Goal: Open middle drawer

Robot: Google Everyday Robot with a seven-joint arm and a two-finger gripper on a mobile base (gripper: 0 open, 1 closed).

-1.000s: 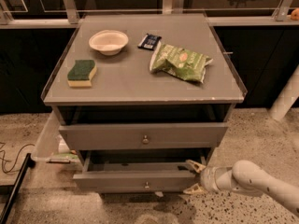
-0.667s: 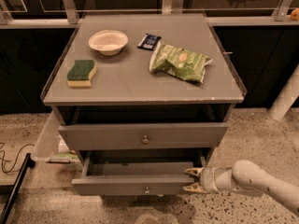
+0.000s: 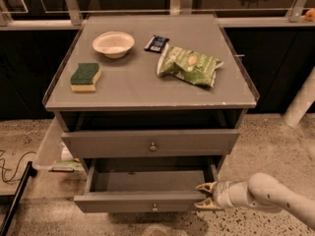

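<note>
Middle drawer [image 3: 138, 200] is sitting below the desk [image 3: 147, 85], already drawn well out of the cabinet toward the camera, with its shallow box showing behind the low front. Its long axis is running left to right, and its small round knob [image 3: 154, 208] is sitting at the centre of the front, untouched. The taller, wider drawer front [image 3: 123, 142] above it is lying farther back.

The gripper [image 3: 198, 196] is reaching in from the right, at the right end of the low front and well away from the knob. The arm [image 3: 268, 193] is trailing off toward the lower right corner. So the drawer is lying to the left of the jaws, and any further pull would be running toward the camera, across the line of the arm.

The jaws are standing spread, one finger [image 3: 204, 186] above the other, with the right end of the front between them. The upper one is sitting at the top edge, the lower one near the bottom edge. Whether they are pressing on the panel or only bracketing it, I cannot tell.
</note>
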